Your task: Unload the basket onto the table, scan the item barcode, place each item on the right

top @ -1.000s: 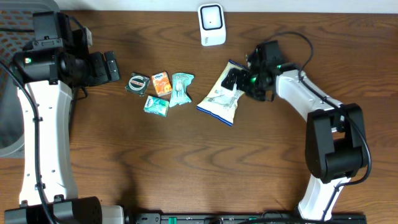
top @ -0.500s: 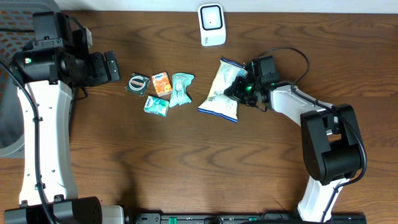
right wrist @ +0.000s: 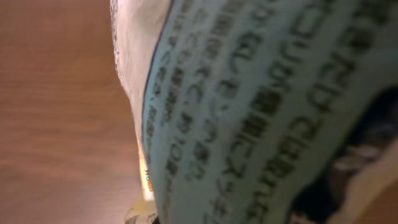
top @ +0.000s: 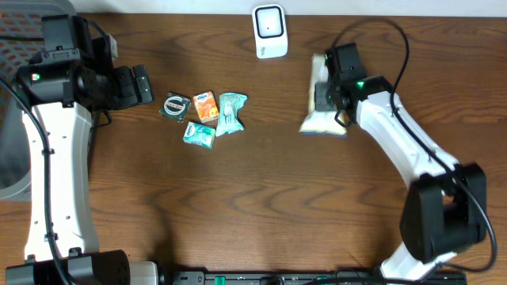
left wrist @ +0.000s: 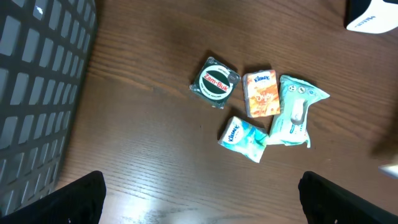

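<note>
Overhead, the bag of cleaning product sat in the grip of the right claw [top: 326,95], to the right of the white scanner [top: 269,32] and a little nearer the robot, with bare wood between them. Its outline was smeared, and it appeared to be raised off the surface [top: 238,206] rather than lying flat, though that was hard to confirm. In the right wrist view the bag filled most of the frame: a pale blue panel of dense small print beside a white crimped edge. No barcode could be made out there.

The bag looked light and soft, a thin film pouch that would crumple, sag and catch glare, so a pinch near a sealed edge seemed safer than one across the puffed middle. It would also keep the printed panel taut and uncovered for the scanner. The right claw was clenched on the bag; exactly where on it the fingers bit could not be told.

Further left lay four small items close together: a square dark packet [top: 176,105], an orange tissue pack [top: 205,105], a teal pouch [top: 230,112] and a small blue tissue pack [top: 199,134]. The left claw [top: 142,83] hovered just left of them, spread wide and holding nothing — its two dark fingertips [left wrist: 81,199] framed the group in the left wrist view.
</note>
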Motion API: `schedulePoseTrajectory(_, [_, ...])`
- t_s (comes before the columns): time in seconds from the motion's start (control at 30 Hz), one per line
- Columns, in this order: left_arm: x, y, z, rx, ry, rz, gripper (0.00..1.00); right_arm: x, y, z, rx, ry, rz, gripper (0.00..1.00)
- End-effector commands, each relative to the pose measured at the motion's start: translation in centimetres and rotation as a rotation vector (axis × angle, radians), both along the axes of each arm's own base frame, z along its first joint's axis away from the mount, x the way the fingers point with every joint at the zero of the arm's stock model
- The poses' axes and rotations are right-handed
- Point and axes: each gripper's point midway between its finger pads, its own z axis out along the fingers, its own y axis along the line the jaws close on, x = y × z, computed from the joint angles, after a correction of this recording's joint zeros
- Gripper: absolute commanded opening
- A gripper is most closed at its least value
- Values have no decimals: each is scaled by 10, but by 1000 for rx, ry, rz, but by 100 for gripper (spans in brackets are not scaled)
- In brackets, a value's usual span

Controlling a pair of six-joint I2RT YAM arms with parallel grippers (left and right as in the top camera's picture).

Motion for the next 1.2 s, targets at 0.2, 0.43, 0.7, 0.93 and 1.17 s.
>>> schedulePoseTrajectory(0.2, [0,1,-2,-3,8,10,98,-5,-65,10,-855,76,123,1])
schedulePoseTrajectory(0.43, [0,1,-2,-3,8,9,98,-20,-37,-39,-785,193,256,13])
schedulePoseTrajectory(0.7, [0,1,-2,-3,8,9,98,-50,75,-63,-404,169,386,51])
schedulePoseTrajectory(0.93, [0,1,-2,-3,8,9,98,-35,105,-22,-110,176,313,58])
schedulePoseTrajectory(1.17, [0,1,-2,-3,8,9,98,-7,61,1,24,195,213,9])
